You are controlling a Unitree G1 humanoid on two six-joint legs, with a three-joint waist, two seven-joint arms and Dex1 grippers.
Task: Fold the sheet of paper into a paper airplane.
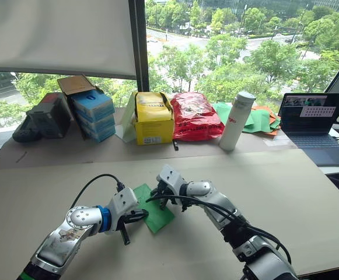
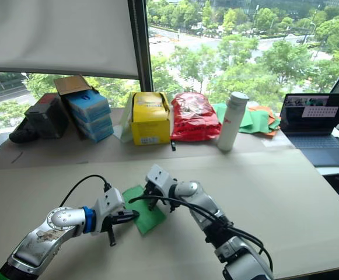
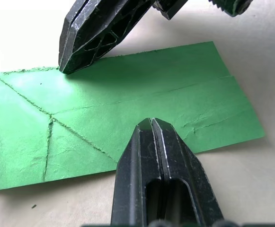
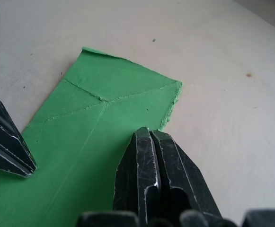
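— On the near stretch of the pale table point(image 1: 286, 192), between our two arms, lies the sheet of paper point(image 1: 153, 211), green and flat on the surface, a narrow rectangle rather than a dart.

— We see it the same way. From the left wrist view the sheet point(image 3: 128, 118) carries crease lines: one running along its length and slanting ones meeting near one end. From the right wrist view the far end point(image 4: 118, 94) shows two diagonal creases joining a centre line.

— And our left gripper point(image 1: 135, 216)?

— Its two black fingers point(image 3: 156, 161) are pressed together, tips resting on the long edge of the paper. Nothing is pinched between them.

— Our right gripper point(image 1: 162, 195) comes in from the other side. Its fingers point(image 4: 151, 165) are also closed against each other, tips down on the sheet near its opposite long edge. In the left wrist view that same right gripper point(image 3: 80, 52) touches the paper's border at its tip.

— So both grippers bear on the sheet from opposite edges, neither clamping it.

— Agreed. Along the back of the table, by the window, we have blue boxes point(image 1: 93, 114), a yellow box point(image 1: 153, 119), a red bag point(image 1: 194, 115), a white bottle point(image 1: 237, 119), a heap of green and orange sheets point(image 1: 257, 119) and an open laptop point(image 1: 315, 119), all well apart from the sheet.
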